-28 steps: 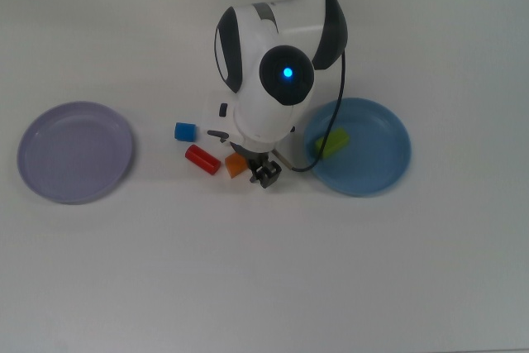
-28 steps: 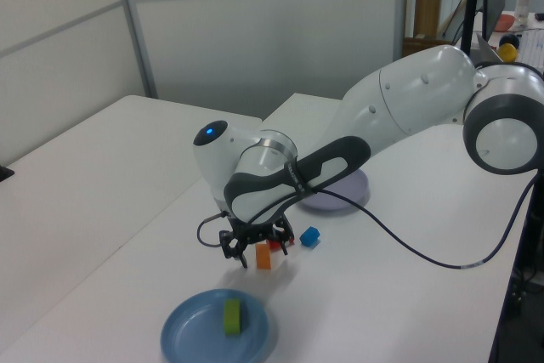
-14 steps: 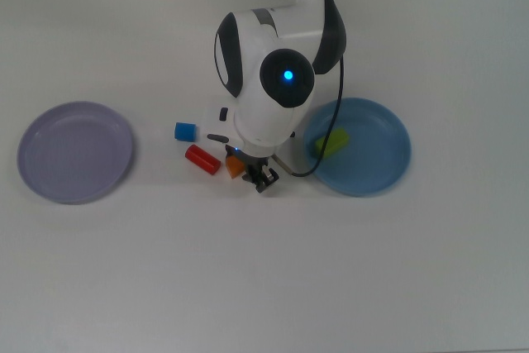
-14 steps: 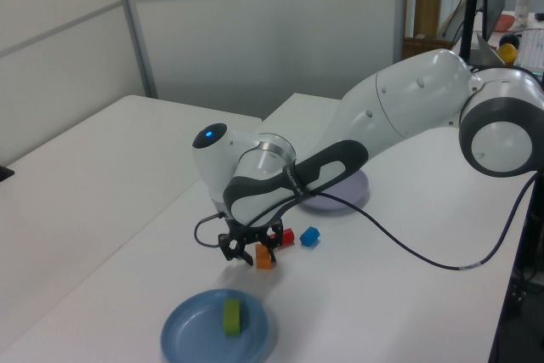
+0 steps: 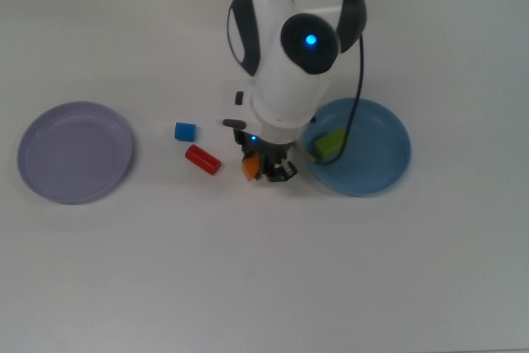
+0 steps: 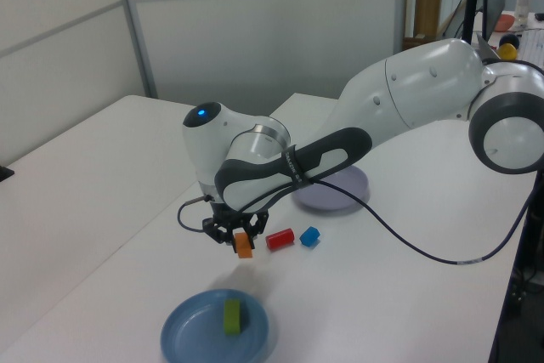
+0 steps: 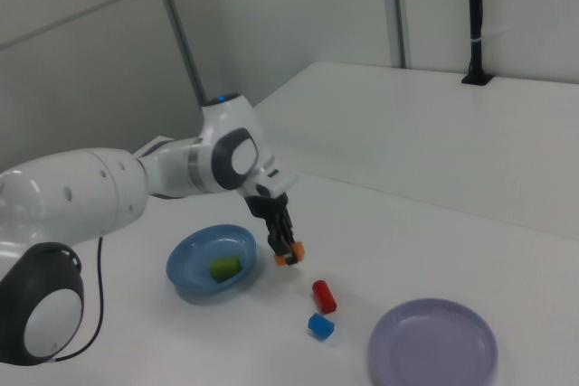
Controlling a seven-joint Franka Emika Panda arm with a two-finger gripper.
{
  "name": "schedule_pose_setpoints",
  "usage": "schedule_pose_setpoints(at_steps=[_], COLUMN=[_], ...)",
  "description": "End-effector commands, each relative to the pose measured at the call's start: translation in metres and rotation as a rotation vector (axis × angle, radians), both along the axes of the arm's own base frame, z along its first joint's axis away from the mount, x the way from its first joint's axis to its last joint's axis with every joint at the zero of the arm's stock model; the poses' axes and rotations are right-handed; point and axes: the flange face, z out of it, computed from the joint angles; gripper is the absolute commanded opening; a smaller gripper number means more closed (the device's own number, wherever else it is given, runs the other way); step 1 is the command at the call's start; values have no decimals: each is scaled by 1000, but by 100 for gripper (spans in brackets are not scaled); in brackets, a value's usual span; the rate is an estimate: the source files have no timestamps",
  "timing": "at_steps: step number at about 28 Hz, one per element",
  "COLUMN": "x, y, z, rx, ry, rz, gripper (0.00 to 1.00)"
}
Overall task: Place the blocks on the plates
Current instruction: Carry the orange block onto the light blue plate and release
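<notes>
We've got the gripper [image 6: 239, 240] pinching the orange block [image 6: 245, 247] and holding it clear of the white table [image 5: 264, 270], between the red bar [image 5: 202, 159] and the light blue plate [image 5: 376, 173] in the top view. The green block [image 5: 332, 143] lies on that blue plate. The red bar and the blue cube [image 5: 185, 131] sit near each other on the table, and the lavender plate [image 5: 74, 152] is well apart at the top view's left.

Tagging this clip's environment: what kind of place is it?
Probably a robotics lab or office workspace. A robot arm works on plain white tables beside grey partition panels, and toy-like blocks and plates suggest a manipulation test, not a home or factory.
</notes>
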Motion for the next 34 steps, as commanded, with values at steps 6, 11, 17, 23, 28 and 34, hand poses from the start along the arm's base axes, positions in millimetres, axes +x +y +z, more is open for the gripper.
schedule_pose_setpoints(at_steps=[6,11,17,23,28,34], x=[-22,-32,-40,-48,-49,-45], y=[93,133,162,180,180,173], z=[10,8,7,-6,-7,-2], rx=[-10,0,13,-12,-13,-12], ry=[-24,-52,-79,-55,-52,-61], rz=[208,272,322,406,405,387], gripper=[0,0,4,62,67,68])
